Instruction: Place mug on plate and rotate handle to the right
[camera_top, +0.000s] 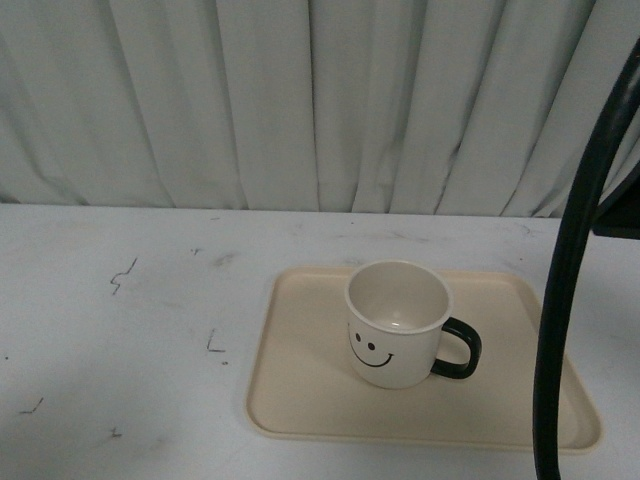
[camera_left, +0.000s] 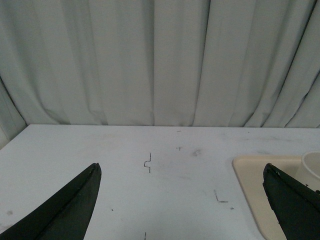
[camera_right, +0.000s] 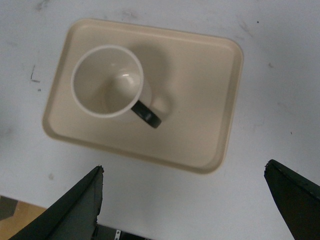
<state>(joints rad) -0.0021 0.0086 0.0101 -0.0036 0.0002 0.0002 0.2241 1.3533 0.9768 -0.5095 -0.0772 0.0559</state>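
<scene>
The mug (camera_top: 397, 322) stands upright on the plate (camera_top: 310, 350), its handle (camera_top: 458, 348) pointing to the robot's right — both steps seem done; the left gripper (camera_left: 181, 167) and the right gripper (camera_right: 184, 167) are spread wide and empty; next, I judge, the right gripper still moves in to the mug and closes.

I've got my left end effector (camera_left: 182, 167) wide open, fingers (camera_left: 65, 210) spread, pointing level ahead, gripping nothing. My right end effector (camera_right: 185, 167) is wide open too, aimed downward from up high, empty. A black cable (camera_top: 565, 280) arcs on my right side.
</scene>
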